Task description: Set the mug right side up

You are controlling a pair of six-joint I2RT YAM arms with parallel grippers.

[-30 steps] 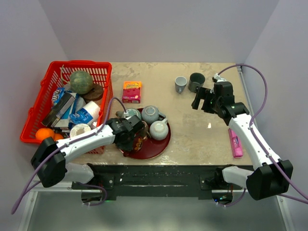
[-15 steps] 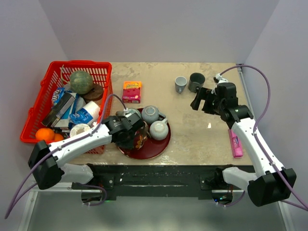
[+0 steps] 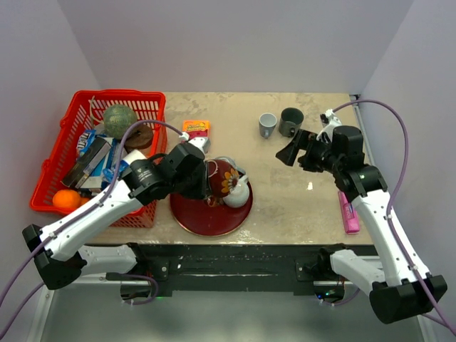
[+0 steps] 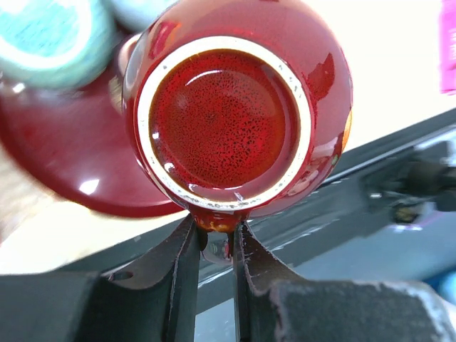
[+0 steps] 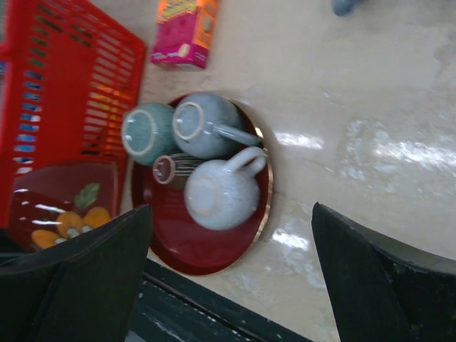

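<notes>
We see the left pincer point(image 4: 214, 242) pinching the red mug point(image 4: 235, 114), lifted on its side over the dark red plate point(image 3: 206, 217) (its base faces the wrist camera), while the right pincer point(image 3: 293, 148) hangs spread wide, well right of that plate.

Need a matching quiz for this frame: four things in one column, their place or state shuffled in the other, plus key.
1. glossy red ceramic mug
2. mottled green ball
3. flat pink marker
4. right hand

a. open, above the beige table
b. gripped by the left hand
c. in the red plastic basket
d. lying flat near the table's right edge

Pairs: 1-b, 2-c, 3-d, 4-a
</notes>
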